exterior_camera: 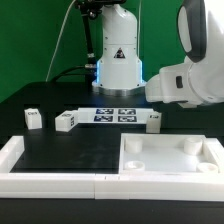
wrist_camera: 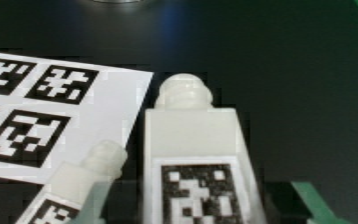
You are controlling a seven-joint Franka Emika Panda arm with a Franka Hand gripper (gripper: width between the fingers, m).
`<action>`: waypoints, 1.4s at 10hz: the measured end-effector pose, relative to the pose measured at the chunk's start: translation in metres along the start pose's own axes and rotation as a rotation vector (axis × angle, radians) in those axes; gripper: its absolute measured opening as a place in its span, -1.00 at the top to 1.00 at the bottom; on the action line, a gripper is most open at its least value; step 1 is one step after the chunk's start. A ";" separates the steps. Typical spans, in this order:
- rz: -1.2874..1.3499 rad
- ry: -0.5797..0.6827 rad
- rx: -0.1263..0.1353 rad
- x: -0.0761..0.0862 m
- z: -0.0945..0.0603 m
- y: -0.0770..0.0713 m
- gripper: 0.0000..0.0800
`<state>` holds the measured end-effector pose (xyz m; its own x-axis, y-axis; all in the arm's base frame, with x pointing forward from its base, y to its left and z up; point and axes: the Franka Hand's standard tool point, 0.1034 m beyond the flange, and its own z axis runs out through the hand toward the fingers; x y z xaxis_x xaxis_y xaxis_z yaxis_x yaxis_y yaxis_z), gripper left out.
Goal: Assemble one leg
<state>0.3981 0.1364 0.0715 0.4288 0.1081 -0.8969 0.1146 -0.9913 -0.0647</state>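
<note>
In the wrist view a white leg (wrist_camera: pixel 197 140) with a black-and-white tag fills the middle, and my gripper (wrist_camera: pixel 197 216) is shut on it. Its rounded peg end points away from the camera, above the dark table. One green fingertip (wrist_camera: pixel 322 203) shows on each side of the leg. A second leg (wrist_camera: pixel 80 184) lies below it at the edge of the marker board (wrist_camera: pixel 51 95). In the exterior view the arm's white hand (exterior_camera: pixel 172 82) hangs at the upper right and hides the fingers and the held leg. Three more legs (exterior_camera: pixel 33 118) (exterior_camera: pixel 65 121) (exterior_camera: pixel 153 122) rest on the table.
The marker board (exterior_camera: pixel 113 113) lies in front of the robot base (exterior_camera: pixel 117 62). A large flat white panel with corner sockets (exterior_camera: pixel 170 158) sits at the front on the exterior view's right. Long white border rails (exterior_camera: pixel 40 172) run along the front and the exterior view's left.
</note>
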 end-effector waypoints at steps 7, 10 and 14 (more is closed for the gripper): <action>0.028 0.336 0.075 -0.015 -0.057 0.012 0.27; 0.052 0.671 0.068 -0.015 -0.072 0.008 0.27; 0.045 1.091 0.059 -0.008 -0.086 0.013 0.27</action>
<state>0.4734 0.1296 0.1155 0.9982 0.0508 -0.0306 0.0480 -0.9949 -0.0884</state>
